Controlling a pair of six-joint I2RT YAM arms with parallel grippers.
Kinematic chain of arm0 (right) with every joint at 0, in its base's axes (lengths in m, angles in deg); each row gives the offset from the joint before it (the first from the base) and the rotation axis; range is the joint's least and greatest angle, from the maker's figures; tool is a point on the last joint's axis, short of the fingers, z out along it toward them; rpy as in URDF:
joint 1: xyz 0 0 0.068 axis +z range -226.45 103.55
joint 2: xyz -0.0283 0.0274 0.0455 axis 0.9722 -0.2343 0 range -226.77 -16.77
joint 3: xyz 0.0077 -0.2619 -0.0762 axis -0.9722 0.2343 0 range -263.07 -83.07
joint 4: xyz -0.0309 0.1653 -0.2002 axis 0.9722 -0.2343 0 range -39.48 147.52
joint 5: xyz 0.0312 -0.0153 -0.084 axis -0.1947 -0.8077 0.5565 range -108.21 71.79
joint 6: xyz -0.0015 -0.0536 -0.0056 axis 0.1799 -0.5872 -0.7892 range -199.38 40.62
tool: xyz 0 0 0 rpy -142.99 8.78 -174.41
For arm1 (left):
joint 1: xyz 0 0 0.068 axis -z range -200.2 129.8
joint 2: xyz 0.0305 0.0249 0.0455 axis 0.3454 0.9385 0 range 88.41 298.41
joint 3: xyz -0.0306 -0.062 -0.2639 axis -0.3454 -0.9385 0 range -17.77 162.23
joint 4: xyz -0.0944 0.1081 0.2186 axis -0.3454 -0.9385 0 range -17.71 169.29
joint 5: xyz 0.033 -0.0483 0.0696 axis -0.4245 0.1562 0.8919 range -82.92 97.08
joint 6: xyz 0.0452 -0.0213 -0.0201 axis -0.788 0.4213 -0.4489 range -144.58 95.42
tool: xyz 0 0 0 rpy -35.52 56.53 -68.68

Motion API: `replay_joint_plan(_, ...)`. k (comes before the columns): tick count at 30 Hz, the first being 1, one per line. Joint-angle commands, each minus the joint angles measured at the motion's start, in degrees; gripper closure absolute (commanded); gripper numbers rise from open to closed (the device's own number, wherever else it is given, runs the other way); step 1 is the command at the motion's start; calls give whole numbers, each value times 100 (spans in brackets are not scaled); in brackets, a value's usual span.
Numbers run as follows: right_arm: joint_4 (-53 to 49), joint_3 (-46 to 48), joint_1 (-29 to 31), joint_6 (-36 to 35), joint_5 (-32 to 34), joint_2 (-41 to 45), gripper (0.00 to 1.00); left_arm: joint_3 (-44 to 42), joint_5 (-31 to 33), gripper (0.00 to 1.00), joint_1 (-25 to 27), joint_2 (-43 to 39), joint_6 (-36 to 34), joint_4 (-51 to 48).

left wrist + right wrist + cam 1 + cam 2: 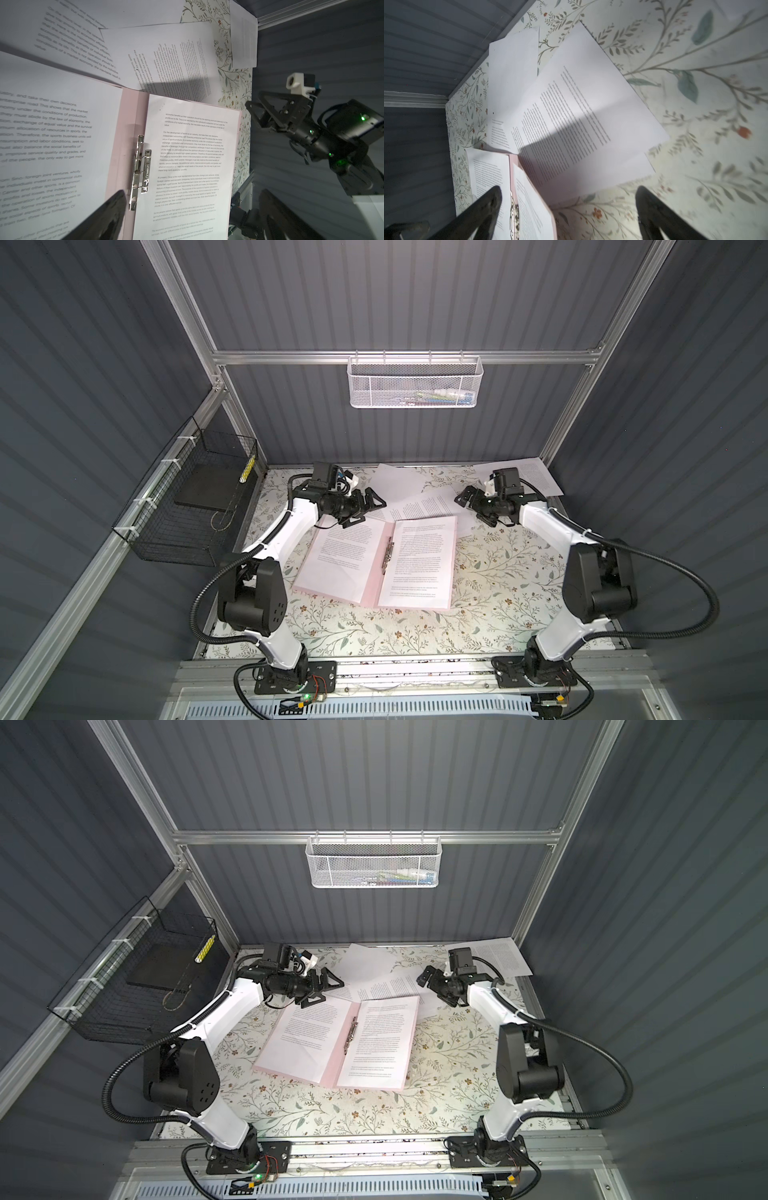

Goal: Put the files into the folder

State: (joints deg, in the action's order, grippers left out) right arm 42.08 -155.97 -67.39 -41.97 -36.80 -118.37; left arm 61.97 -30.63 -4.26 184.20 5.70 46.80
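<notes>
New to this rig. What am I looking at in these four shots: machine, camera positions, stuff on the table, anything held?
Two robot arms are bolted at the table's near edge, each ending in a two-finger gripper. Two pictures are overhead views from one stereo camera; the other two come from cameras on the arms' wrists, looking past the fingers. On the floral table cover lies an open pink folder with a metal clip at its spine and printed sheets on both halves. More loose sheets lie behind it. The left gripper and right gripper both hang open near the folder's far corners, holding nothing.
</notes>
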Motion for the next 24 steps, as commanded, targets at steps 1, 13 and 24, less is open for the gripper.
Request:
replay_joint_plan(1, 488, -401, 4, 271, -436, -613, 1, 41, -37, 0, 149, -284, 130, -40)
replay_joint_plan(13, 1291, -563, -41, 1243, -764, -1830, 1, 76, 88, 0, 251, -311, 155, -141)
replay_joint_plan(24, 1923, 1335, -697, 1867, -776, -683, 1, 964, 108, 0, 245, -521, 18, -507)
